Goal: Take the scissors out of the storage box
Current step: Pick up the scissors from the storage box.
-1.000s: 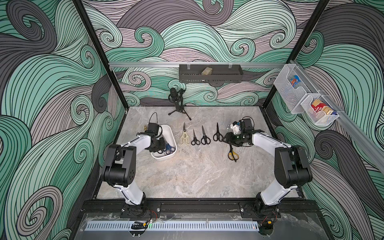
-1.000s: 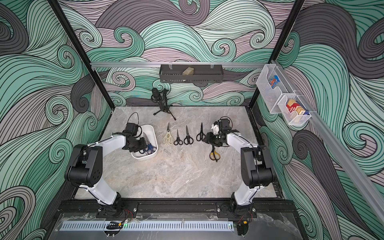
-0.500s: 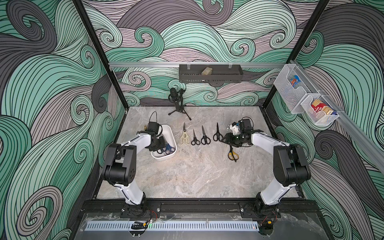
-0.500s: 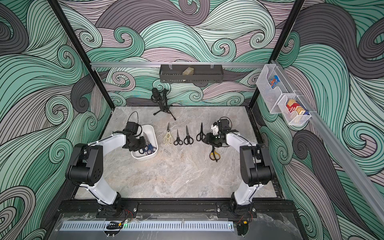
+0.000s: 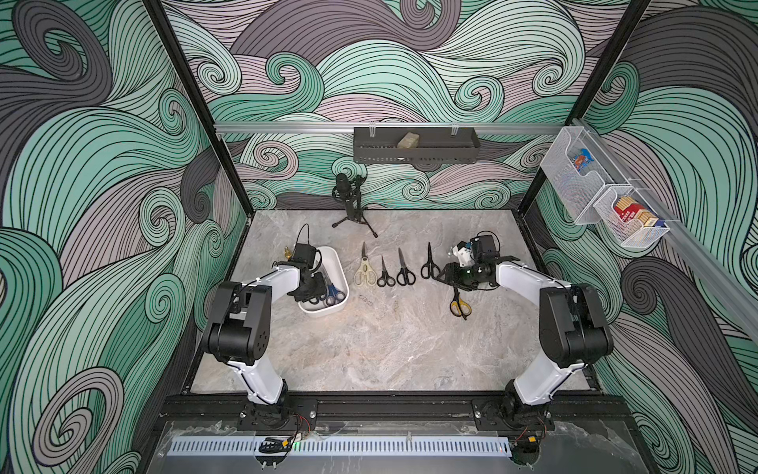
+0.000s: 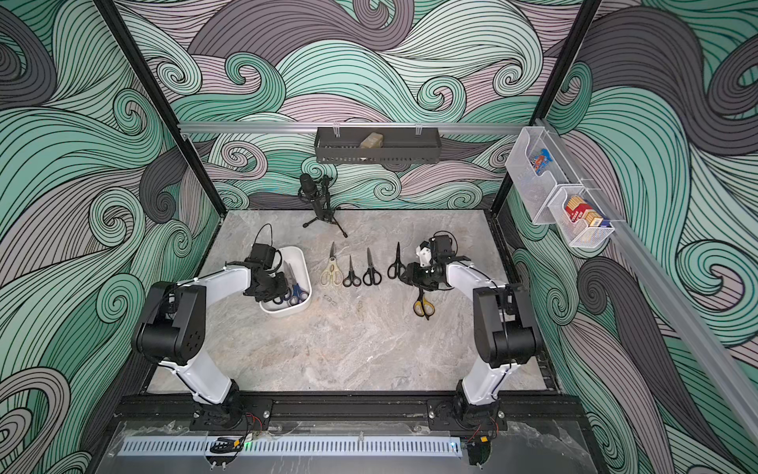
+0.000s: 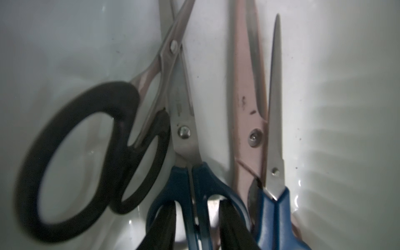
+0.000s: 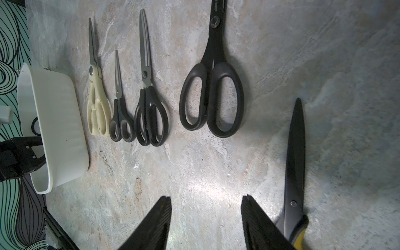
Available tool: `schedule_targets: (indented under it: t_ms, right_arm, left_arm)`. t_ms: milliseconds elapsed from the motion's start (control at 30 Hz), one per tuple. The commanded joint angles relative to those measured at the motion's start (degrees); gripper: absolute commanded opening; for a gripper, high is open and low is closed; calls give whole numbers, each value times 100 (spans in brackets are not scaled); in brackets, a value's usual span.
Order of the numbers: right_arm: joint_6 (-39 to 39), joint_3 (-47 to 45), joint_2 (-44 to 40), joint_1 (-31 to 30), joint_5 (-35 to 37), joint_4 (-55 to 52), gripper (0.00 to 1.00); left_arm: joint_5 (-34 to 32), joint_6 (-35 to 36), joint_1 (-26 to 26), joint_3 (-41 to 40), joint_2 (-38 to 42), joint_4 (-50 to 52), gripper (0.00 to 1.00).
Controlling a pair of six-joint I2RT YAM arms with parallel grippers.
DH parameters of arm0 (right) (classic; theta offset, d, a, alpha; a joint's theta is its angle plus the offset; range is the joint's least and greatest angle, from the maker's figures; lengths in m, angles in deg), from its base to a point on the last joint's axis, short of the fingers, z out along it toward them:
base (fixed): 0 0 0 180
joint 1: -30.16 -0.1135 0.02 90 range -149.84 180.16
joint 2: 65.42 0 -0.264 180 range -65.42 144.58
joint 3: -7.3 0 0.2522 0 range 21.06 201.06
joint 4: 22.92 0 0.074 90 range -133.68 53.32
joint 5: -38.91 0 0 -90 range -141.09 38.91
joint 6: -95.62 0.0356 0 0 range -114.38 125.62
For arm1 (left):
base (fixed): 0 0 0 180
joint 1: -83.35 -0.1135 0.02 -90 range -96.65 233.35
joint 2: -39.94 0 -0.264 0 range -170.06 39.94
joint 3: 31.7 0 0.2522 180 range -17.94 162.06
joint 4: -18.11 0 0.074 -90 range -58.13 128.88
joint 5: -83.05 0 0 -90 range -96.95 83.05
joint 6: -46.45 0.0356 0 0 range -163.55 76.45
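The white storage box (image 5: 324, 314) (image 6: 287, 312) sits at the table's left. It holds several scissors: a black-handled pair (image 7: 86, 155), a blue pair (image 7: 186, 134), a pale pink pair (image 7: 249, 108) and another blue pair (image 7: 275, 173). My left gripper (image 5: 318, 289) (image 7: 197, 201) reaches into the box, open, one finger in each loop of the blue pair's handle. On the table lie cream (image 5: 364, 271), small black (image 5: 384, 275), black (image 5: 405, 273), black (image 5: 429, 266) and yellow-black (image 5: 459, 303) scissors. My right gripper (image 5: 445, 277) (image 8: 205, 198) hangs open and empty beside the yellow-black pair (image 8: 295, 173).
A microphone on a tripod (image 5: 348, 201) stands at the back of the table. A black wall tray (image 5: 414, 149) hangs on the rear rail, and white mesh baskets (image 5: 594, 193) hang on the right wall. A small yellow object (image 5: 288, 251) lies to the left of the box.
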Motion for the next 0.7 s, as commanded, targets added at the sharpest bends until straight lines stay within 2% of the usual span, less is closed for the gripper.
schedule_targets:
  t_ms: [0,167,267,567,667]
  right_arm:
    - [-86,105,83,-13,-102,-28,56]
    - [-99,105,96,-8,-100,-28,56]
    - [-108,105,86,-11,-98,-31,56]
    - [-73,222,24,-19,-212,-30,56]
    - [-51,313,-24,-82,-265,-29,56]
  left_arm:
    - [-233,-24,40,-143,-299,126,35]
    - [-265,30,40,-198,-304,88,20]
    - [-284,57,38,-155,-341,134,17]
    - [-264,78,40,91,-129,408,0]
    - [-215,108,40,235,45,543,0]
